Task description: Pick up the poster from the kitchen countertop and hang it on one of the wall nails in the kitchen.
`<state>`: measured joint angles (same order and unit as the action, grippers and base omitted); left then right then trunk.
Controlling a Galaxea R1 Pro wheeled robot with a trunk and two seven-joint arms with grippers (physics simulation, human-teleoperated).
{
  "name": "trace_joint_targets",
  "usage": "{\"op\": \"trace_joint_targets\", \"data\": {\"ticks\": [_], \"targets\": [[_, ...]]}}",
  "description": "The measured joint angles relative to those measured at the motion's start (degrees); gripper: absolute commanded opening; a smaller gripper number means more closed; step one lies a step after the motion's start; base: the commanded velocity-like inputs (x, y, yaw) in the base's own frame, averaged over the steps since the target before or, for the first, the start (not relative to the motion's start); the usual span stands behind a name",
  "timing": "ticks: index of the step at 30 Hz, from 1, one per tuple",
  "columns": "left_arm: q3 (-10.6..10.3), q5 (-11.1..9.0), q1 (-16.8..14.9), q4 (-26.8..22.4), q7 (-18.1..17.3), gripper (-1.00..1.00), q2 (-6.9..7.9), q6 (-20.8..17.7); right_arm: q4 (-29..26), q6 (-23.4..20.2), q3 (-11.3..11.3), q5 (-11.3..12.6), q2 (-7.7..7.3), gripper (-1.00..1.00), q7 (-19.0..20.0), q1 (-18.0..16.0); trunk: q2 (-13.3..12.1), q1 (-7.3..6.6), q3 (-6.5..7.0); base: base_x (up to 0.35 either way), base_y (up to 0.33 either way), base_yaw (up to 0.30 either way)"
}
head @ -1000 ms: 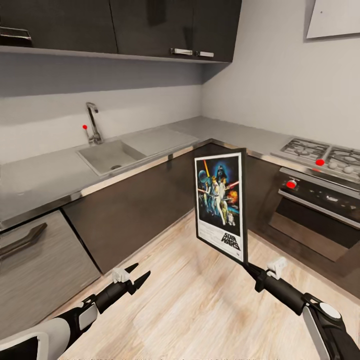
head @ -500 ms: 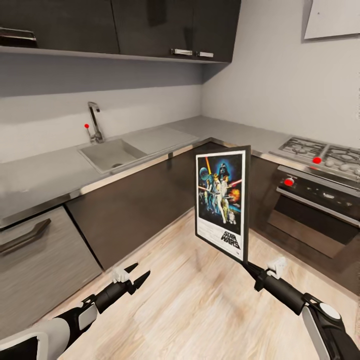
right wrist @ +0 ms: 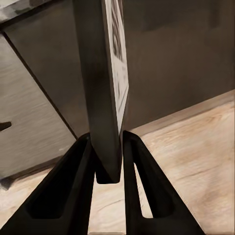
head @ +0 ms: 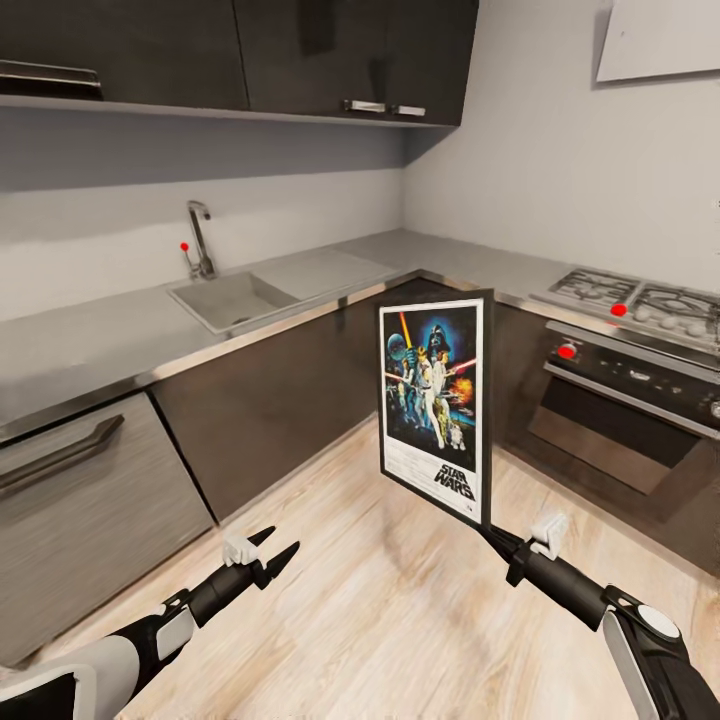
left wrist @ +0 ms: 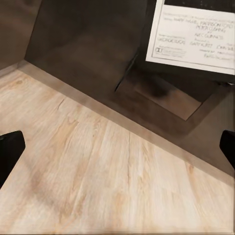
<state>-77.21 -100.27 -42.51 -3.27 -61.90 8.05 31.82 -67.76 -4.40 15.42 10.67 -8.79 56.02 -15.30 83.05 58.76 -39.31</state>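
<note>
The poster (head: 434, 405) stands upright in the air above the wooden floor (head: 400, 600), clear of the kitchen countertop (head: 120, 335), its printed face turned toward the head camera with the black "STAR WARS" title at its lower edge. The right gripper (head: 489, 530) pinches it at the lower right corner; in the right wrist view the two dark fingers (right wrist: 139, 161) press against either side of the thin frame, the poster (right wrist: 105, 88) rising edge-on between them. In the left wrist view the white lower border of the poster (left wrist: 196, 36) with its small credit lines shows ahead, over the floor boards.

The left gripper (head: 270, 558) hangs low over the floor, well apart from the poster, its fingers spread and nothing between them; its two tips (left wrist: 10, 152) sit at opposite sides of the left wrist view.

Behind the poster the countertop runs in an L around the corner. The sink (head: 235, 300) with its tap (head: 200, 238) is set into the run along the back wall, and the gas hob (head: 640, 300) sits in the right-hand run, above the oven (head: 630, 420). Dark upper cabinets (head: 300, 50) hang over the sink side.
</note>
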Motion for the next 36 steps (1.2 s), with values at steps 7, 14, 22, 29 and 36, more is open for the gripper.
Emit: {"op": "trace_joint_targets", "data": {"ticks": [7,14,22,29,36], "targets": [[0.01,0.0,0.0,-0.03,0.17,1.0,0.0,0.0,-0.02,0.0,-0.08,-0.05,0.0,-1.0,0.01,0.01,0.01,-0.02,0.28,-0.17,0.042,0.0],[0.0,-0.03,0.0,-0.01,0.18,1.0,0.0,0.0,-0.02,-0.01,-0.01,-0.06,-0.02,-1.0,0.08,-0.01,0.0,-0.03,0.65,-0.017,0.004,0.0],[0.03,-0.03,0.0,-0.01,0.43,1.0,0.0,-0.05,-0.02,0.07,-0.04,-0.04,0.06,-1.0,0.03,0.02,-1.59,-0.9,1.38,0.0,0.0,0.0],[0.21,-0.08,0.0,0.0,0.41,1.0,0.06,-0.04,-0.06,-0.08,0.15,-0.04,-0.09,-1.0,0.09,0.04,-4.4,-2.44,2.64,0.0,0.0,0.0],[0.23,-0.08,0.0,0.04,0.35,1.0,0.11,-0.07,-0.13,0.02,0.57,0.21,-0.19,-1.0,0.1,0.16,-7.2,-3.98,3.9,0.0,0.0,0.0]]}}
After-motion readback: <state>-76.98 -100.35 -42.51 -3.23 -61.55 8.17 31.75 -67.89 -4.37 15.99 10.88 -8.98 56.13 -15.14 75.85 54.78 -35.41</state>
